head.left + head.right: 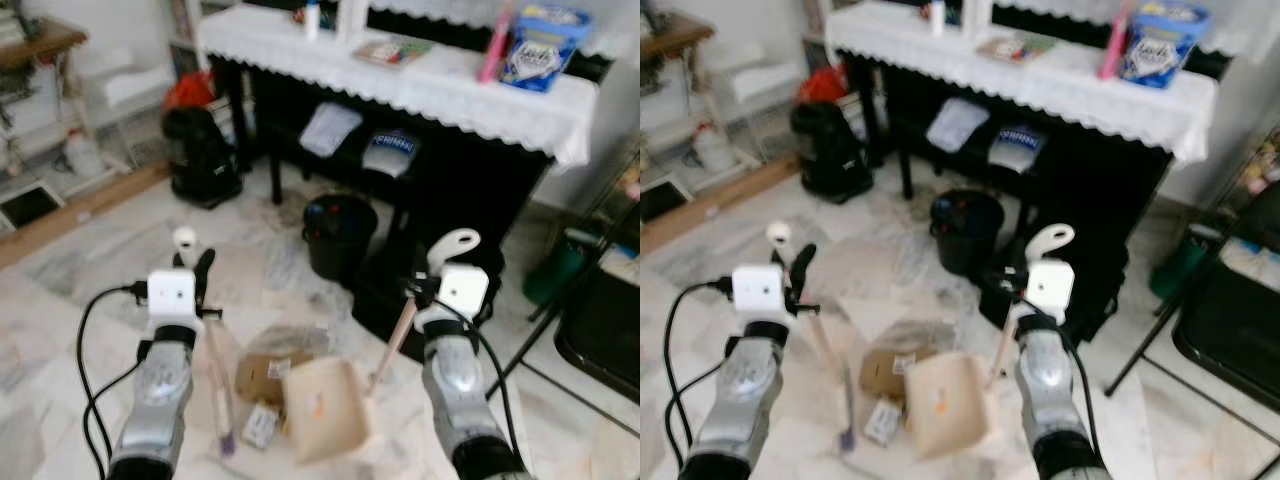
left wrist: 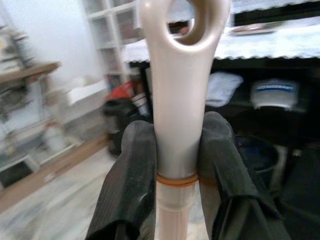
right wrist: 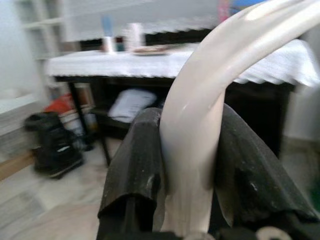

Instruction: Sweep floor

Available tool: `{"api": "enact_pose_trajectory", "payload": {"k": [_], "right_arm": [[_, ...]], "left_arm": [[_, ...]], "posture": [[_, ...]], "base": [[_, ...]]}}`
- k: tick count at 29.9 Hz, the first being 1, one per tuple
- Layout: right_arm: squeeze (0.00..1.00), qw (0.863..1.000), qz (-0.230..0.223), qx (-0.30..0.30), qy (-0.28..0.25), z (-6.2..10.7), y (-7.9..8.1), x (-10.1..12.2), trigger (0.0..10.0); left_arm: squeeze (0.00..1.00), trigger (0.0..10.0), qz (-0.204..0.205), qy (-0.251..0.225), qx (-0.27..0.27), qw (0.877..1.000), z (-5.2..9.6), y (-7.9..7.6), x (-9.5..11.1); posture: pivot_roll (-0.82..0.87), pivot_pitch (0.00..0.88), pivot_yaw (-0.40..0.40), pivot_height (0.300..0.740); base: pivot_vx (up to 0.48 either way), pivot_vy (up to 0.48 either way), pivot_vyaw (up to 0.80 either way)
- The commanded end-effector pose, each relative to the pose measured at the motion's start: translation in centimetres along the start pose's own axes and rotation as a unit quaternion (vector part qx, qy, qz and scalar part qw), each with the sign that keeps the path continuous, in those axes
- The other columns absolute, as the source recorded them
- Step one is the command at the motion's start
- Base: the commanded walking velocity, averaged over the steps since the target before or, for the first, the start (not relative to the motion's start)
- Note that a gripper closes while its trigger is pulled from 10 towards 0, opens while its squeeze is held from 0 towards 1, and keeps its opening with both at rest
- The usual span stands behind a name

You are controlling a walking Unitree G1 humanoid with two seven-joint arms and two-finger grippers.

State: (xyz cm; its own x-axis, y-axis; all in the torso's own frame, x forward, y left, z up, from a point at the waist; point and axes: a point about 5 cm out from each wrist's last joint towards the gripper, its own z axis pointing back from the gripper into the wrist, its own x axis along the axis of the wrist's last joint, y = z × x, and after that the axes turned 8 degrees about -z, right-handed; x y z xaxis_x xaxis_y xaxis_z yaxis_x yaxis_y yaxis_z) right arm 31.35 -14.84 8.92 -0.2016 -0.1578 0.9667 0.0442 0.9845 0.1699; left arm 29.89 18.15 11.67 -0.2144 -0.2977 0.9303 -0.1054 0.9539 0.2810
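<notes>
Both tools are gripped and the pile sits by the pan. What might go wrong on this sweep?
The left gripper holds the broom handle near its top, so the brush end may swing wide. The litter is bulky cardboard and paper; it may jam at the dustpan lip. The black bin stands close ahead.

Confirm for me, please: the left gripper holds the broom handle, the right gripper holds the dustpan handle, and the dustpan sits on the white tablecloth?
Not quite. The left gripper does hold the broom handle and the right gripper the dustpan handle, but the left eye view shows the dustpan down on the floor beside cardboard scraps, not on the tablecloth.
</notes>
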Motion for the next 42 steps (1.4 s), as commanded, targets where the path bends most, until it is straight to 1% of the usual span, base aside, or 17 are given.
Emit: {"api": "enact_pose_trajectory", "payload": {"k": [1,19,23,35,42], "right_arm": [[0.00,0.999,0.012,0.006,-0.031,-0.70,-0.04,1.29,10.0],[0.00,1.000,0.004,0.004,-0.031,-0.64,0.01,1.25,10.0],[0.00,1.000,0.005,0.004,-0.030,-0.65,0.05,1.22,10.0],[0.00,0.999,0.009,0.004,-0.033,-0.59,0.01,1.28,10.0],[0.00,0.999,0.017,-0.006,-0.031,-0.33,-0.48,1.16,10.0]], "left_arm": [[0.00,10.0,0.003,-0.018,0.004,1.000,-0.27,0.18,0.69],[0.00,10.0,0.005,-0.019,0.001,1.000,-0.28,0.02,0.77],[0.00,10.0,0.005,-0.019,0.002,1.000,-0.29,0.13,0.77],[0.00,10.0,0.005,-0.019,0.001,1.000,-0.37,0.16,0.78],[0.00,10.0,0.002,-0.017,-0.002,1.000,-0.23,-0.06,0.64]], "posture": [[-0.01,0.076,-0.003,0.740],[0.00,0.075,0.000,0.740],[0.00,0.077,0.000,0.740],[-0.01,0.085,0.002,0.740],[-0.01,0.086,0.001,0.740]], "base": [[0.000,0.300,0.00],[0.000,0.302,0.00],[0.000,0.300,-0.48],[0.000,0.300,0.00],[0.000,0.000,0.00]]}}
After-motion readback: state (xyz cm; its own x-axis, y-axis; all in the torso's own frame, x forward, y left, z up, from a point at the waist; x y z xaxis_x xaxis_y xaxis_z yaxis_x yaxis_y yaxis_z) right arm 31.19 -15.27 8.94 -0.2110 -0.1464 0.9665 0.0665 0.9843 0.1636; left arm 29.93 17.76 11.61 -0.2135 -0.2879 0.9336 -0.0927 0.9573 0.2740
